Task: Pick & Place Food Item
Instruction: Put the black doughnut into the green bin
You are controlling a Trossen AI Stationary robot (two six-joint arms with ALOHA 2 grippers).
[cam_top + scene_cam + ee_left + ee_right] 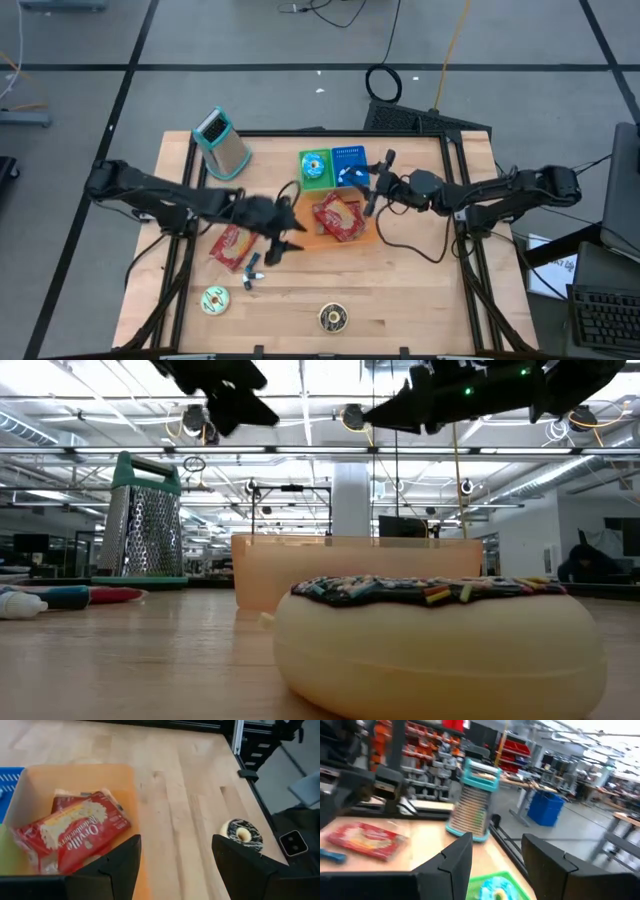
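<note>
Red popcorn packet (338, 217) lying flat inside orange bin (362, 237) near table centre, printed face up; seen in left wrist view too (75, 837), tilted against a second red pack beneath it, filling most of the bin (127, 780). Left gripper (283, 240) hanging just beside the bin's left edge, above the table, fingers (117, 865) spread apart and holding nothing; packet off to one side of those fingers but not touching them. Right gripper (372, 185) raised over the bin's far right corner, near the blue tray (349, 160); fingers (455, 857) parted with a clear gap, nothing between them.

Second red packet (231, 247) flat on wooden table (420, 290) to the left of the left gripper, well apart from the bin. Small blue-and-white marker-like item (251, 270) just below it. Green tray (315, 170) with a blue-iced doughnut touching the blue tray's left side, behind the bin. Metal grater (221, 143) with teal trim upright at far left corner. Green-iced doughnut (215, 299) near the front left; chocolate sprinkled doughnut (333, 317) at front centre, looming large in low view (430, 645).
</note>
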